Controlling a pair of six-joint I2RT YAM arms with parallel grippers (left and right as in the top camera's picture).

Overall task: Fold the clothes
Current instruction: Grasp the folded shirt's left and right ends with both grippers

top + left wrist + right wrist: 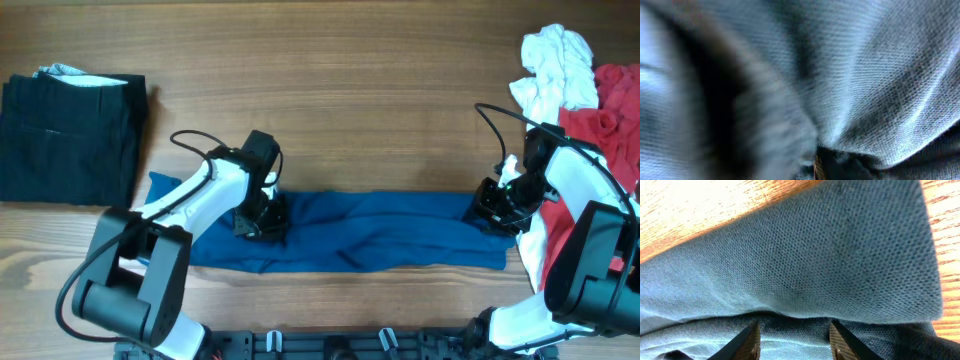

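Observation:
The deep-blue shirt (pixel 370 235) lies as a long, rumpled strip across the near part of the table (pixel 350 110). My left gripper (pixel 262 222) is down on its left part. In the left wrist view blue cloth (pixel 880 75) fills the frame, its creases running together at one finger pad (pixel 817 167), so the jaws look shut on a pinch of it. My right gripper (pixel 495 212) is at the strip's right end. Its fingers (pixel 747 342) stand apart over a folded edge of the shirt (pixel 815 255), with cloth lying flat in the gap (pixel 792 342).
A folded black garment (pixel 70 135) with a bit of white showing lies at the far left. A crumpled white garment (pixel 555 65) and a red one (pixel 610 120) are heaped at the right edge, close behind the right arm.

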